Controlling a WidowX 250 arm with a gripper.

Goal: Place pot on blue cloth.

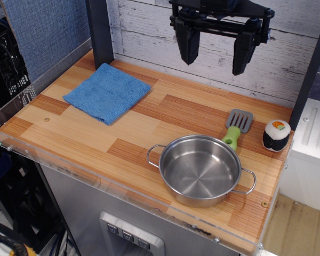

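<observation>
The shiny steel pot (200, 169) stands upright and empty on the wooden tabletop at the front right, with a wire loop handle on each side. The blue cloth (108, 92) lies flat at the back left of the table. My gripper (215, 55) hangs open and empty high above the back of the table, above and behind the pot and to the right of the cloth. Its two dark fingers (188, 44) point down and are wide apart.
A spatula with a grey head and green handle (237, 127) lies just behind the pot, its handle touching the rim. A sushi-roll toy (276, 134) stands at the right edge. A dark post (100, 31) rises behind the cloth. A clear plastic lip (122, 184) runs along the table's front.
</observation>
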